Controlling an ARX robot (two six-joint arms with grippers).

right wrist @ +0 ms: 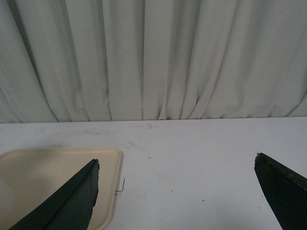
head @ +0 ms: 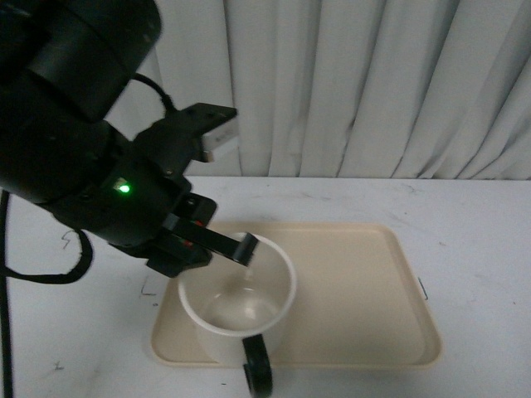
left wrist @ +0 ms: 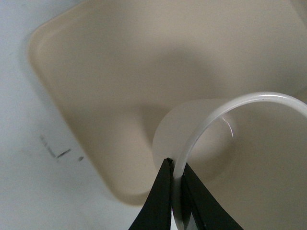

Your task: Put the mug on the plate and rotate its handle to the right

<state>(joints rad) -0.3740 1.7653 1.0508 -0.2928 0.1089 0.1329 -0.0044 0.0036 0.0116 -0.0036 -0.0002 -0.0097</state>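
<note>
Clamping mug (head: 236,319) rim with left gripper (head: 246,249), jaws shut on far wall. Positioned at near-left corner of plate (head: 365,290), handle (head: 257,369) facing robot. Right gripper (right wrist: 176,158) spread wide, empty, above table (head: 465,215). Table marks (left wrist: 56,152) illegible.

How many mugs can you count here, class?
1. The mug is at the plate's near-left corner, its rim pinched by the left gripper. No other shows.
</note>
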